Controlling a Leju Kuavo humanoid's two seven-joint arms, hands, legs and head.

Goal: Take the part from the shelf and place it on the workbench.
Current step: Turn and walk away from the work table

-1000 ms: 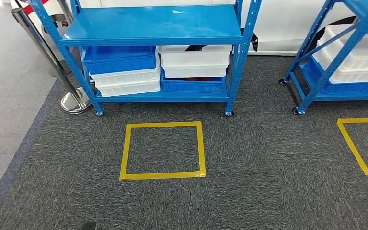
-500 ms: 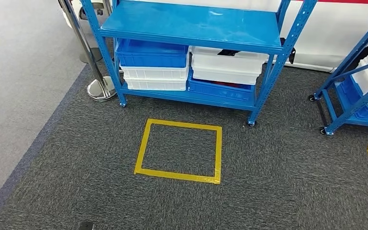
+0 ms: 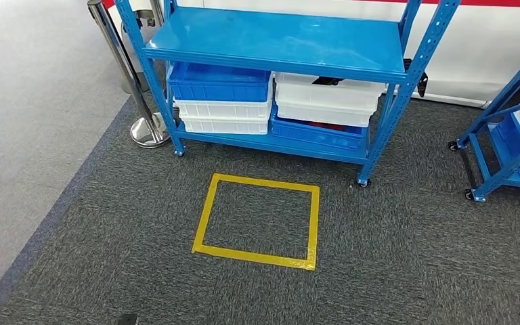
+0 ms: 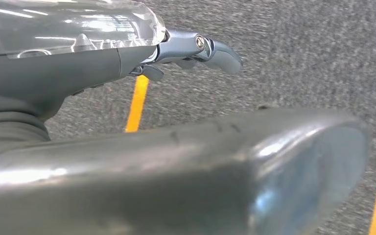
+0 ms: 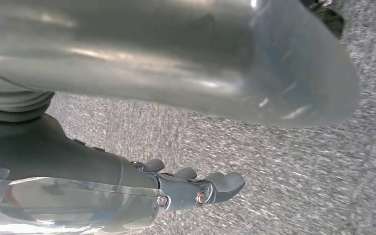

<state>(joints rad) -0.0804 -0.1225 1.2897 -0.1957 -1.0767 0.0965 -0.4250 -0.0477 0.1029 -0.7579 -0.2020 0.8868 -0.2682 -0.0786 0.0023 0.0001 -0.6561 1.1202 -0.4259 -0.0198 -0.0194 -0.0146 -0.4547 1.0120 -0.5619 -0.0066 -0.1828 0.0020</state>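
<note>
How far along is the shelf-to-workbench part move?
Both hands hang over carpet holding nothing: left hand, right hand. The blue shelf stands ahead, bins stacked on its lower level. That fits heading in for a pick or coming back after a delivery; I can't tell which.

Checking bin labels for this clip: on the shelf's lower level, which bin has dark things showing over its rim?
The white bin atop the right stack, resting on a blue bin. The left stack's blue top bin shows nothing over its rim.
</note>
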